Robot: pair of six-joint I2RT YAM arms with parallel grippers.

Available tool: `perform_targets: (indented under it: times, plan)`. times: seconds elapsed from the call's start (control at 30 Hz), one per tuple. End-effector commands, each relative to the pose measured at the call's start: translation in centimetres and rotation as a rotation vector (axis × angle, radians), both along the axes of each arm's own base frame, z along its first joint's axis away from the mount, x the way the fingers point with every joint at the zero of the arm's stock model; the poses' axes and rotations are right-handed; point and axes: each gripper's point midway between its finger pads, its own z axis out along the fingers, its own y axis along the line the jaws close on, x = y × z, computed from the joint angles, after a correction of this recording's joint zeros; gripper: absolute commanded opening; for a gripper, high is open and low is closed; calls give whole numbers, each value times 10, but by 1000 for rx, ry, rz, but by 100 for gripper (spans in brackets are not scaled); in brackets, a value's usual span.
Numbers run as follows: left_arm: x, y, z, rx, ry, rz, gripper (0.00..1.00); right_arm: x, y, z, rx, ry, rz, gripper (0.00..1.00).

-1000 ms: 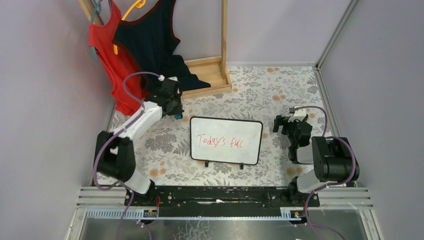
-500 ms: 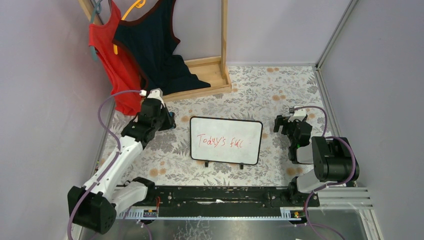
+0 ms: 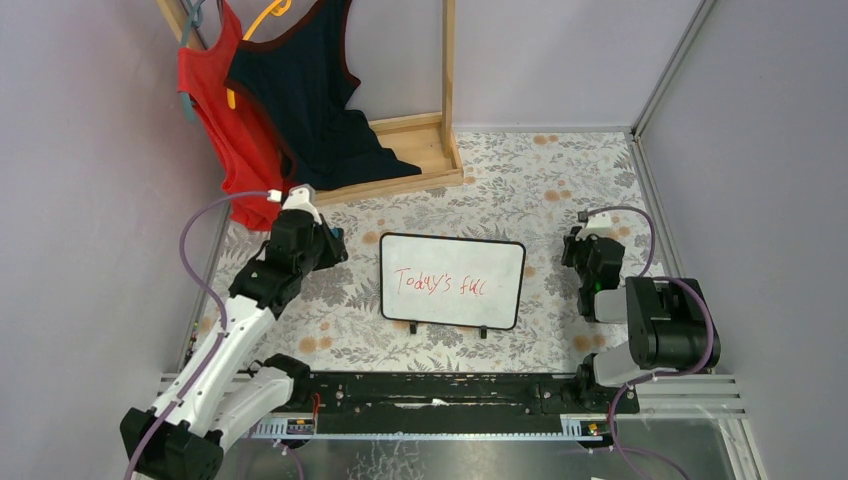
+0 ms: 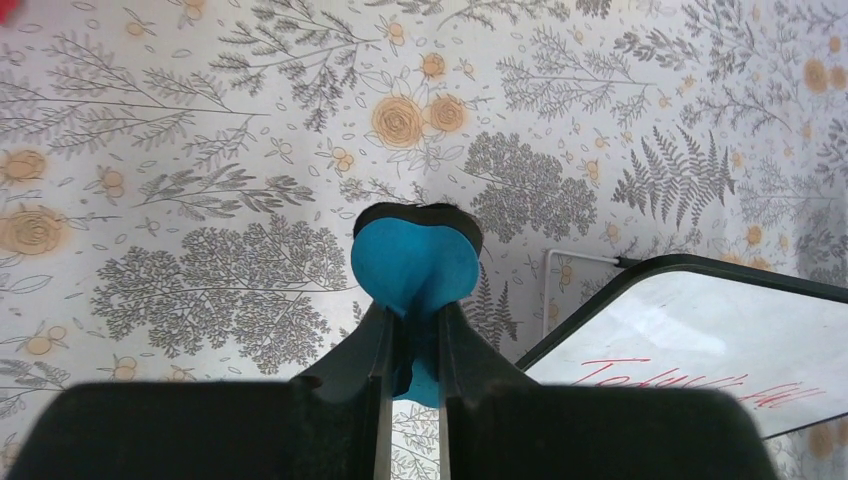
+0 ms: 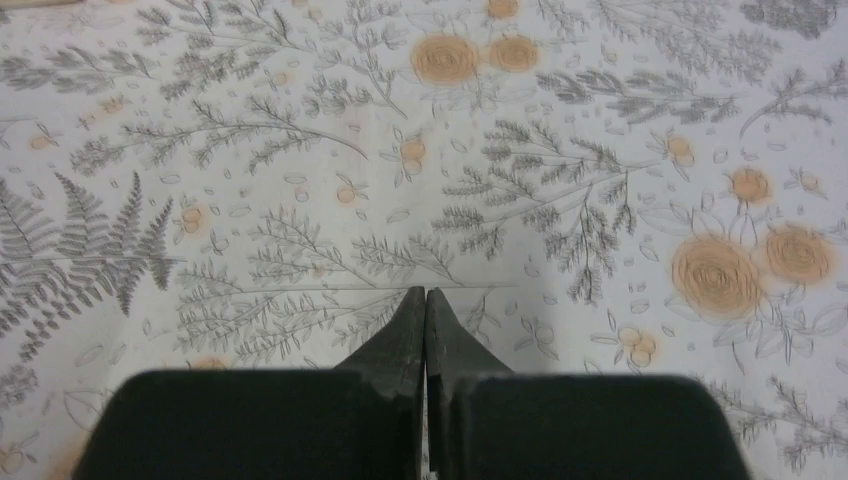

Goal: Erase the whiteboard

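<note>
Left arm [image 3: 228, 335] white-black; right arm [image 3: 662, 322] mostly black; purple cables [image 3: 186, 240]; left tool [image 4: 412, 320], right tool [image 5: 426, 300] black.

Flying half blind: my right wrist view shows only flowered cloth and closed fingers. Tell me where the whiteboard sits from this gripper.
Observer: The flat white whiteboard with the thin black frame lies on the flowered cloth, to the left of the right gripper and apart from it.
Operator: Report whether it is clean.
Observer: It is not. Red handwriting runs across its middle.
Operator: Give me the other arm.
Observer: The left gripper is shut on a small blue eraser with a black back. It is beside the board's far left corner, not over the board.
</note>
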Motion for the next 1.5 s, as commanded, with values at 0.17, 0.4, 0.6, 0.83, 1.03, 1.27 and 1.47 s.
perform_targets:
  times: [0.17, 0.4, 0.6, 0.83, 1.03, 1.27, 1.47]
  plan:
    - [-13, -1, -2, 13, -2, 42, 0, 44, 29, 85, -6, 247, 275, 0]
    - [-19, -21, -6, 114, -24, 29, 0, 30, 64, 138, 98, 364, 634, 0]
    - [-24, -58, 13, 96, -146, -87, 0, 10, 83, 150, 169, 391, 794, 3]
    - [-35, -90, 25, 160, -188, -144, 0, 1, 86, 147, 211, 461, 867, 4]
    - [-47, -109, 26, 142, -172, -143, 0, -5, 87, 154, 212, 463, 879, 6]
    - [-58, -113, 34, 71, -177, -149, 0, -26, 94, 174, 225, 455, 983, 12]
    - [-65, -116, 27, 73, -160, -159, 0, -60, 103, 184, 290, 509, 1139, 33]
